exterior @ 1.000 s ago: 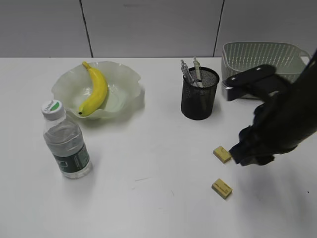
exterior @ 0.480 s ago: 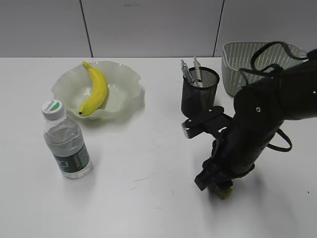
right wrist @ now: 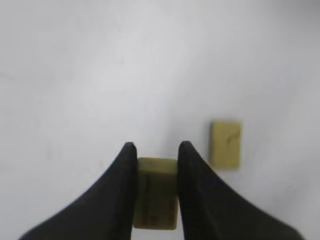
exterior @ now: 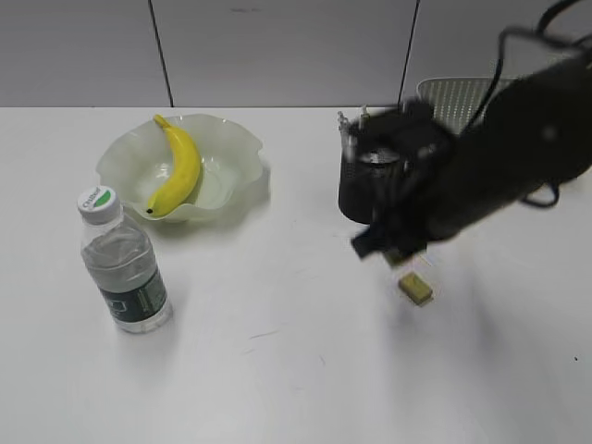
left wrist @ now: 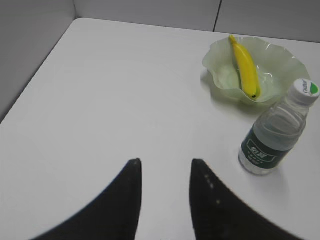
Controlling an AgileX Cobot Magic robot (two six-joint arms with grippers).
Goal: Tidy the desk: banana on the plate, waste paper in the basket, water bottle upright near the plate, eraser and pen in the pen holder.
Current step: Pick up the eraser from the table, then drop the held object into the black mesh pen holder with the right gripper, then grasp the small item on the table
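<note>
My right gripper is shut on a yellow eraser and holds it above the desk; in the exterior view it is blurred, just in front of the black mesh pen holder, which holds pens. A second yellow eraser lies on the desk below it and also shows in the right wrist view. The banana lies in the pale-green plate. The water bottle stands upright in front of the plate. My left gripper is open and empty over bare desk. No waste paper is in view.
The grey-green basket stands at the back right, mostly hidden behind my right arm. A grey wall runs along the desk's far edge. In the left wrist view the bottle and plate sit to the right of my left gripper.
My right gripper dropped onto the nearer eraser, closed on it, then lifted it up and back toward the pen holder. The other eraser stays on the desk.
</note>
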